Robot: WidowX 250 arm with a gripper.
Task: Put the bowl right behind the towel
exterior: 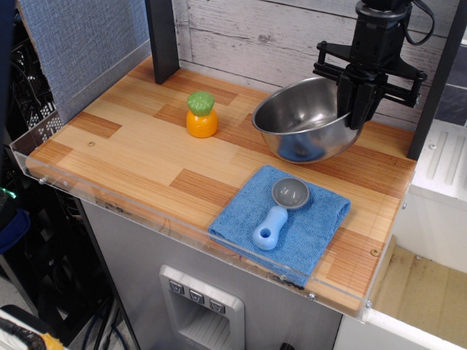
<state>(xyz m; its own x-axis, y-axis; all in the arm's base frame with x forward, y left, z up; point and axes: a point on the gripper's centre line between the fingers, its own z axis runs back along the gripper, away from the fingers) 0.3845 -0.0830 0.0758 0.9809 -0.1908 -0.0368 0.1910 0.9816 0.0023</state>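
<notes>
Gripping one steel bowl (305, 120) by its right rim, the gripper (359, 109) holds it mouth-up behind one blue towel (281, 222), which carries one scoop (281, 208).

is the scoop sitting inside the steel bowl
No, the scoop lies on the blue towel, in front of the bowl and apart from it.

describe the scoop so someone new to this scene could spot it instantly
Start at the wooden counter and find the blue towel near its front right edge. The scoop lies on top of that towel. It is the only small tool here: a grey cup on a light blue handle, far smaller than the steel bowl behind it.
</notes>
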